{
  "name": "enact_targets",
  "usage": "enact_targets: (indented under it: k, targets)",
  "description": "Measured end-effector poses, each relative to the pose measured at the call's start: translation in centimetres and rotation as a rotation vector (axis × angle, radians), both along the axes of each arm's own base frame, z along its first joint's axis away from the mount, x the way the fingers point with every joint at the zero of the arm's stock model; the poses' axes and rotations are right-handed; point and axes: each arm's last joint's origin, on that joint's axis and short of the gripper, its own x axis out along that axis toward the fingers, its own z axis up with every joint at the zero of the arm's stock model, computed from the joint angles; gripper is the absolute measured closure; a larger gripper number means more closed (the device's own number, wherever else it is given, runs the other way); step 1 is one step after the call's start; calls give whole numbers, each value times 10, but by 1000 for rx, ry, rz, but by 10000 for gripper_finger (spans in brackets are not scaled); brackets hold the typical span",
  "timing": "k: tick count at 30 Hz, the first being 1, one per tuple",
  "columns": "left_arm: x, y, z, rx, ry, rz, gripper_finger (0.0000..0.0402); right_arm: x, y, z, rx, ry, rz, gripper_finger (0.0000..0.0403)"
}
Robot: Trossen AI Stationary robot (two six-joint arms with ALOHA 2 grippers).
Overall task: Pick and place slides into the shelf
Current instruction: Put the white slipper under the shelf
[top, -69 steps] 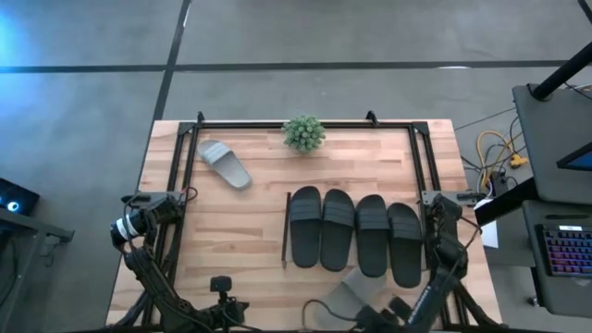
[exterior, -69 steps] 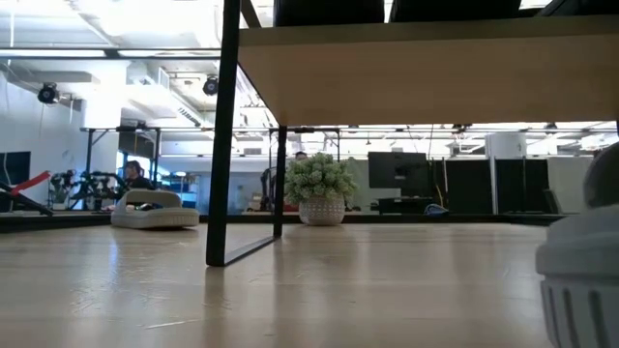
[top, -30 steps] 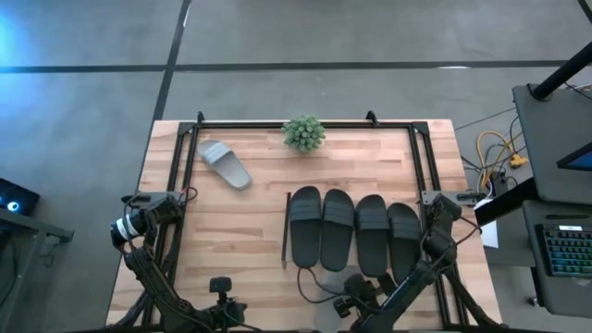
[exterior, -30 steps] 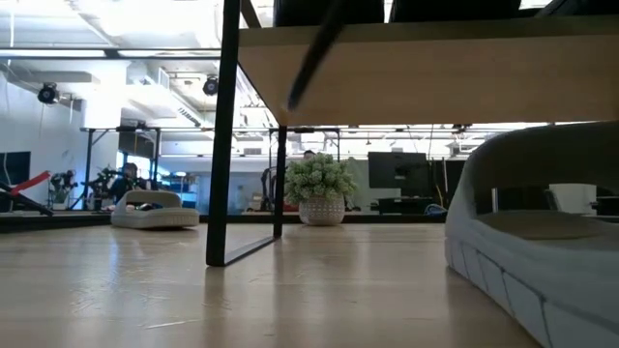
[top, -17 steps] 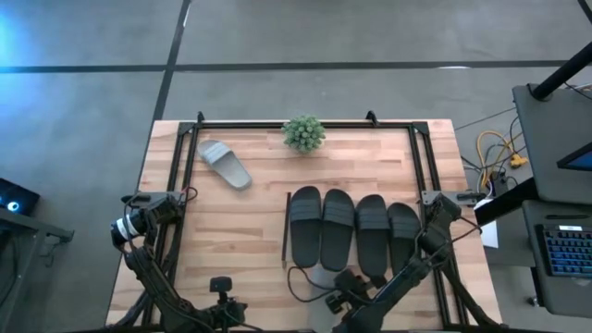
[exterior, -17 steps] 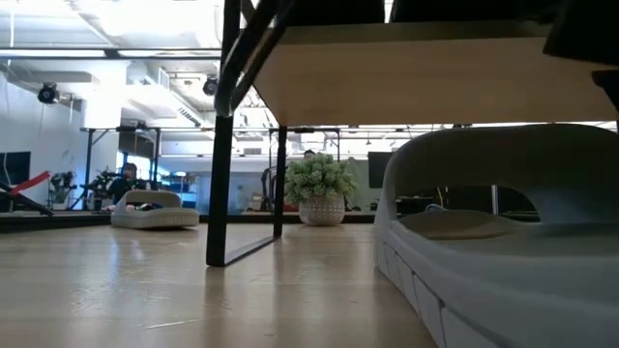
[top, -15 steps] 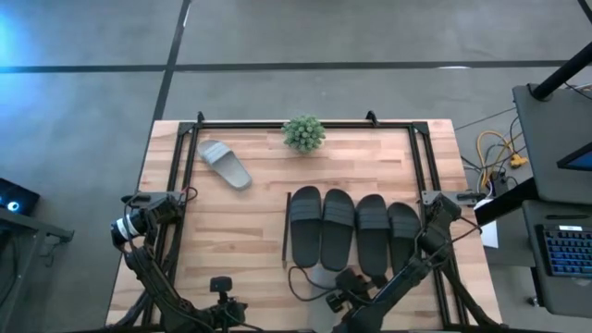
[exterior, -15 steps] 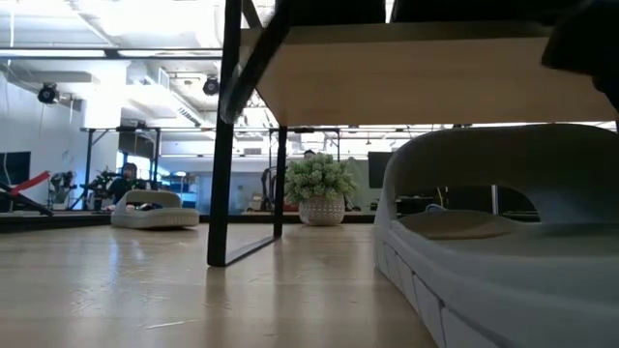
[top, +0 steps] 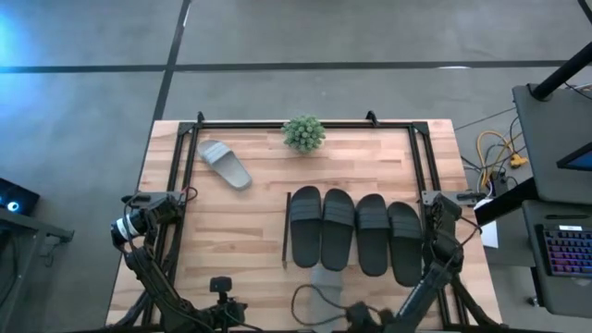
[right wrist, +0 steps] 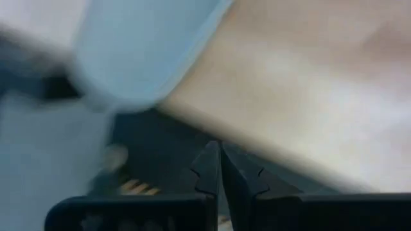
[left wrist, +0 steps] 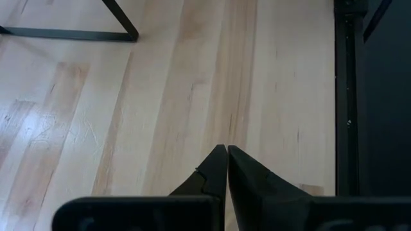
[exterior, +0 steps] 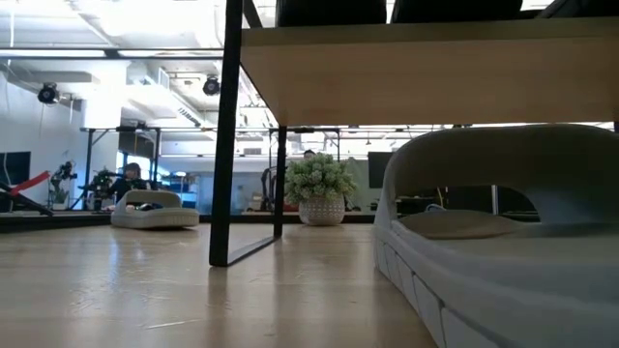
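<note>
Four black slides [top: 354, 231] lie side by side, soles down, on the shelf [exterior: 426, 68], a low rack with a wood board and a dark left rail [top: 286, 229]. One light grey slide [top: 326, 282] rests on its sole on the table at the shelf's near edge, its far end hidden under the board; it looms large in the low view [exterior: 503, 242]. The other grey slide [top: 225, 164] lies at the table's far left. My right gripper [right wrist: 220, 154] is shut and hangs near the table's near edge, apart from the grey slide [right wrist: 141, 45]. My left gripper [left wrist: 227, 154] is shut, waiting over the left side.
A small potted plant [top: 303, 133] stands at the far edge, also seen in the low view [exterior: 319, 188]. A black tube frame [top: 421, 157] runs round the table. Bare wood [top: 231, 240] lies left of the shelf. Beyond the table is a room with desks and monitors.
My right arm slid the near grey slide along the table toward the left, up to the shelf's near edge, where it has stayed. The arm then drew back toward the near edge, away from the slide. The rest is unmoved.
</note>
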Motion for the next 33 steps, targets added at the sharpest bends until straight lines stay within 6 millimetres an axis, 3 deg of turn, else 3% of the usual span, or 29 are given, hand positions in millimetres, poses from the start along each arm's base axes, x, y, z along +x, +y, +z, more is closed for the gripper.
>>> enact_targets:
  k: [4, 9, 20, 28, 33]
  targets:
    - [0, 0, 0, 0, 0, 0, 402, 5, 20, -13, 108, -114, -44, 394]
    - [0, 0, 0, 1, 1, 0, 402, 14, 24, -37, 92, -156, -70, 394]
    - [0, 0, 0, -4, 8, -2, 402, 30, 24, -37, 126, -242, -63, 394]
    - [0, 0, 0, -3, 9, -2, 402, 43, 10, -45, 87, -249, -56, 394]
    - [0, 0, 0, -2, 10, -2, 402, 40, 5, -51, 39, -208, -60, 394]
